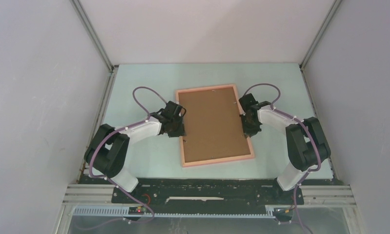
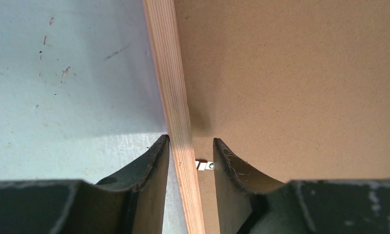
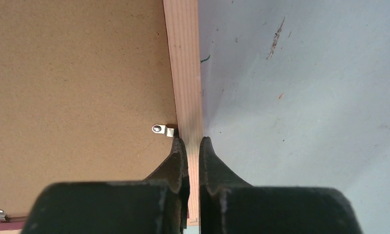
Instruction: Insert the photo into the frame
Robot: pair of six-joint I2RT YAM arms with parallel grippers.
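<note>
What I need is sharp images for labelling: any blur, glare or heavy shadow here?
Top view: even soft light, no glare, frame crisp. Left wrist: wood grain sharp, small shadow on the backing board by the left tool. Right wrist: sharp, soft shadow on the table.

txt: none legible | frame: no label/brand/nos readable | 3 views chkd

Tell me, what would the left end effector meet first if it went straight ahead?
Most likely the frame, whose wooden rail lies between the fingers of the left end effector; table and backing board flank it. Depth is unclear.
</note>
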